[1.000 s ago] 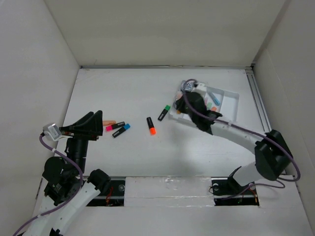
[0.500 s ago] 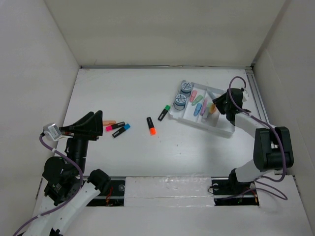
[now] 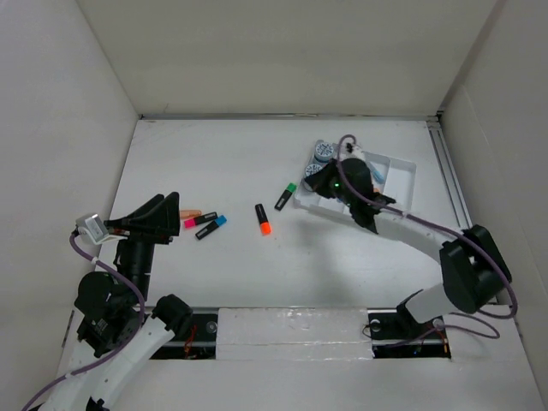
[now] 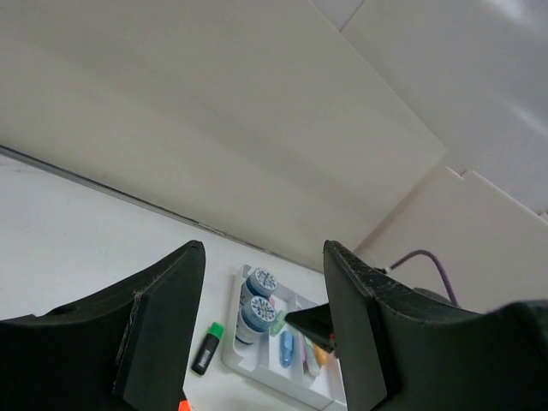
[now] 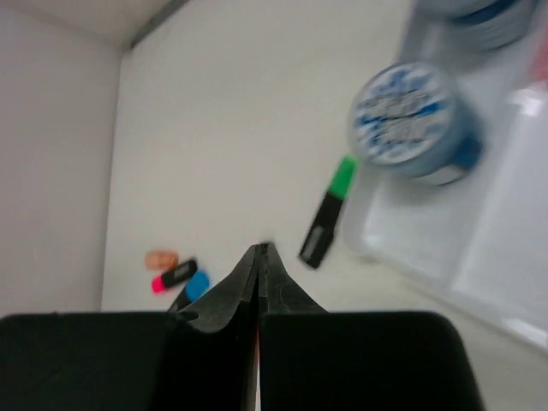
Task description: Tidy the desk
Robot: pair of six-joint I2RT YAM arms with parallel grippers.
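Right gripper (image 5: 259, 251) swung back over tray (image 3: 405, 164) left end, jaws closed.

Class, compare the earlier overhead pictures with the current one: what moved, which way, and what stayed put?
The right gripper swung out to the right end of the tray, then came back left over its left end; its jaws are shut on nothing. The left gripper, open, the tray and the loose markers on the desk stayed where they were.
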